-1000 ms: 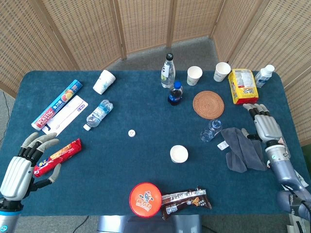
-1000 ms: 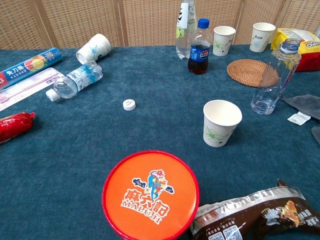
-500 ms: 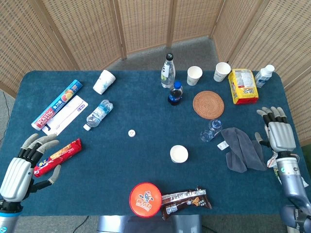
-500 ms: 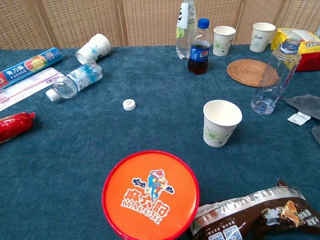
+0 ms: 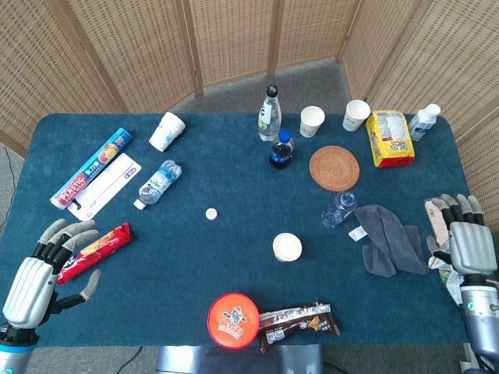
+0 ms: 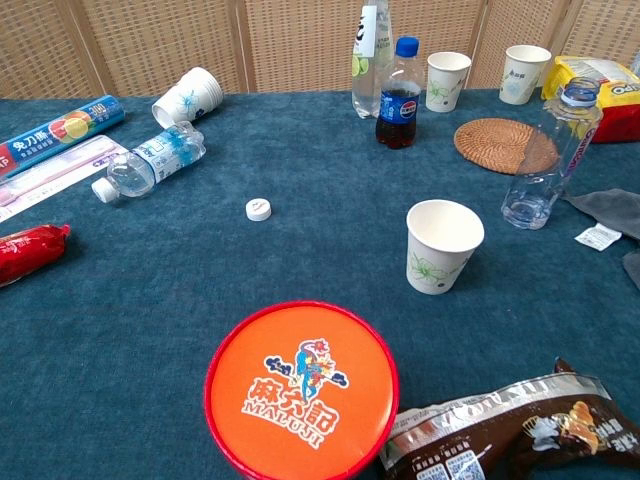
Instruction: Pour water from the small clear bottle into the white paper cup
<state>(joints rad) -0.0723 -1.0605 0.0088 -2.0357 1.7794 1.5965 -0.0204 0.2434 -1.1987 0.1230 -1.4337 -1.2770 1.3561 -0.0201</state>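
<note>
Left robot hand [image 5: 43,269] at 8 o'clock of the table [image 5: 234,179], fingers spread, holding nothing; fingertips just beside the red foil snack packet [image 5: 93,251], lying flat at its 2 o'clock. Right robot hand [image 5: 464,241] at the 4 o'clock edge, fingers apart, empty; crumpled grey cloth [image 5: 386,238] lies near it at its 9 o'clock, apart from it. Judged step: between grasps, nothing in hand. Next move likely calls for one hand to close in on its nearest item, the cloth needing a pinch on a raised fold. Neither hand shows in the chest view. There the cloth [image 6: 610,210] and packet [image 6: 25,250] are cut off by the frame edges; a small pale item under the right fingertips cannot be identified
</note>
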